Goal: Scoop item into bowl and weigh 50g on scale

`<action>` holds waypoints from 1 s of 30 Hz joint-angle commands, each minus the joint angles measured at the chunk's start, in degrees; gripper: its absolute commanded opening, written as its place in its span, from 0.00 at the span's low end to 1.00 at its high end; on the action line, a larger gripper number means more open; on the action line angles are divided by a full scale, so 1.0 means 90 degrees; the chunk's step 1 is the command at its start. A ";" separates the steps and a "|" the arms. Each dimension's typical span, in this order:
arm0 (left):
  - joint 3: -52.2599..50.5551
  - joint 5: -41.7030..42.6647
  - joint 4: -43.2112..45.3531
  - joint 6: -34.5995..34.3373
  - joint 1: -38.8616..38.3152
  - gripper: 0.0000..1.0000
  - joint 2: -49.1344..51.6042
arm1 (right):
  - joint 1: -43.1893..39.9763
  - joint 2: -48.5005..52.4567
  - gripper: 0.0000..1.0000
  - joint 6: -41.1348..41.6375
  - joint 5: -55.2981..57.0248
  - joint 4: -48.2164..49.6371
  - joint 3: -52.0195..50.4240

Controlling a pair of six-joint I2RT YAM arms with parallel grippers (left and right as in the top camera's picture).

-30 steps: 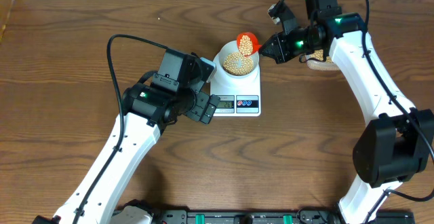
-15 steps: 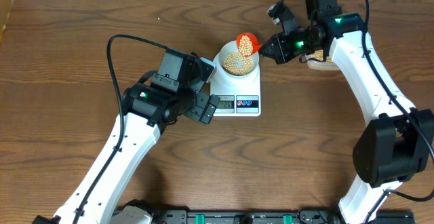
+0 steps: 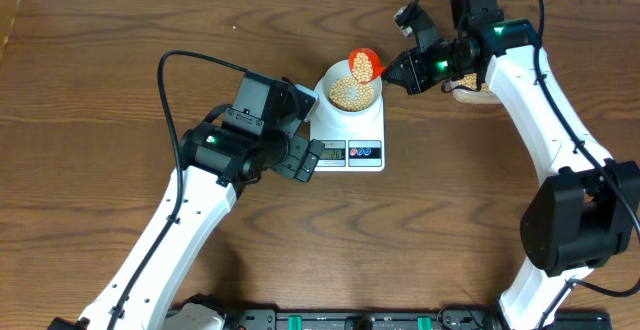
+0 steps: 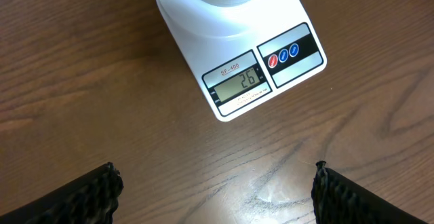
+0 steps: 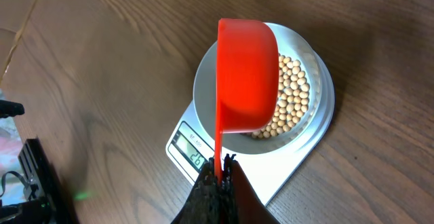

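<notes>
A dark brown wood-grain bench [image 3: 100,50] fills nearly the whole overhead view. A pale strip, perhaps a wall, runs along its far edge, and a black rail with green fittings [image 3: 360,321] lines its near edge. The wood shows long streaks of grain and a soft glare patch in the left wrist view.

Near the middle of the bench sits the white scale [image 3: 350,135]. Its grey display [image 4: 241,83] reads 26, with a red and two blue buttons just beside it. The pale bowl [image 3: 327,78] stands on the scale's platform, partly filled with tan-yellow beans [image 3: 348,94].

The right gripper [image 5: 218,183] is pinched tight on the thin handle of a red scoop [image 5: 245,75]. The scoop hangs above the far rim of the bowl, and the overhead view shows beans inside it.

The left gripper [image 4: 217,190] is spread wide and empty, its two dark fingertips at the lower corners of its own view. Bare wood lies between them, just in front of the scale. A black cable [image 3: 175,70] loops from the left arm over the bench.
</notes>
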 commanded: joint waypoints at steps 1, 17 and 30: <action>-0.0022 -0.0061 -0.0015 0.0012 0.0022 0.92 0.0034 | 0.0019 -0.0121 0.01 -0.0141 -0.0112 -0.0007 0.0112; -0.0022 -0.0061 -0.0015 0.0012 0.0022 0.92 0.0034 | 0.0019 -0.0121 0.01 -0.0240 -0.0017 -0.0019 0.0112; -0.0022 -0.0061 -0.0015 0.0012 0.0022 0.92 0.0034 | 0.0019 -0.0121 0.01 -0.0260 -0.0015 -0.0022 0.0112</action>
